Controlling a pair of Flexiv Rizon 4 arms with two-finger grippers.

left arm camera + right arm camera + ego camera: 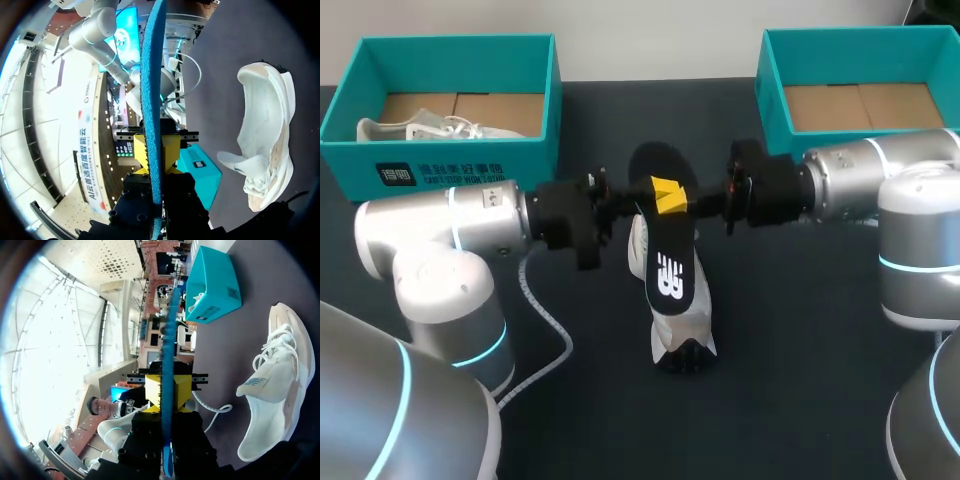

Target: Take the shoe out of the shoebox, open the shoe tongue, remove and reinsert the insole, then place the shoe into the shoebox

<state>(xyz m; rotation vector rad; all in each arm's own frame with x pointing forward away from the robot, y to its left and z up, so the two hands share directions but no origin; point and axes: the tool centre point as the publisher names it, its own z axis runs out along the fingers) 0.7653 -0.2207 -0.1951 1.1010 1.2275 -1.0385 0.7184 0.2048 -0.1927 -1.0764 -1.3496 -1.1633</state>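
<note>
Left gripper (156, 150), right gripper (167, 390) clamp insole (670, 265) covering shoe (682, 330).

REMOTE RIG, TABLE STATION: My left arm (440, 225) and my right arm (865, 170) wear glossy silver-white shells, rounded at every joint and banded with thin cyan light rings. The left wrist block (565, 215) and the right wrist block (770, 190) are matte black. A white ribbed cable (552, 320) trails from the left arm. Close up, my left gripper (154, 150) and my right gripper (167, 390) show black housings dotted with dark round screw heads, a black cross rail and blocky bright yellow fingertips (172, 150).
</note>
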